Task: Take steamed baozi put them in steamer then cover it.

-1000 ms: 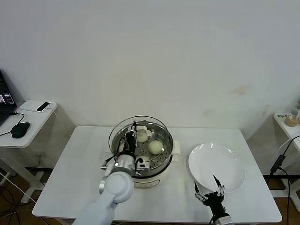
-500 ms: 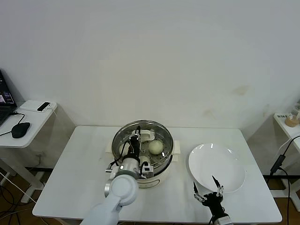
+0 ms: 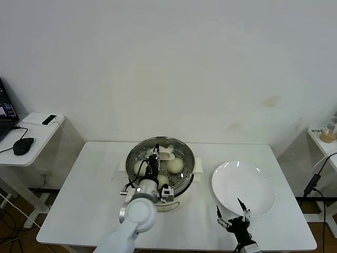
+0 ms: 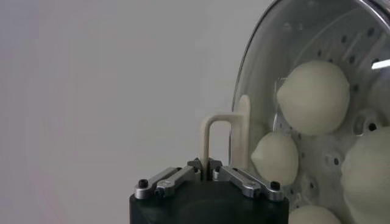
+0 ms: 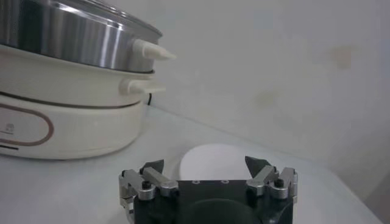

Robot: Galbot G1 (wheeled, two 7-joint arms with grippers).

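Note:
The steamer [image 3: 181,193] stands mid-table with the glass cover [image 3: 181,149] lying over its rim. My left gripper [image 3: 156,156] is above it, shut on the cover's cream handle [image 4: 214,135]. Through the glass I see steamed baozi [image 3: 175,165] on the perforated tray, one large in the left wrist view [image 4: 314,97] and others beside it [image 4: 275,158]. My right gripper [image 3: 232,217] hangs open and empty near the table's front edge, by the plate. In the right wrist view the steamer [image 5: 67,103] is off to one side of the right gripper [image 5: 205,163].
An empty white plate [image 3: 263,184] lies right of the steamer, also in the right wrist view [image 5: 210,159]. A side desk with a mouse [image 3: 22,145] stands at the far left, a small shelf [image 3: 324,138] at the far right. The wall runs close behind the table.
My left gripper carried the cover from a raised, left-offset tilt rightward and down until it sits over the steamer. The right gripper stayed where it was.

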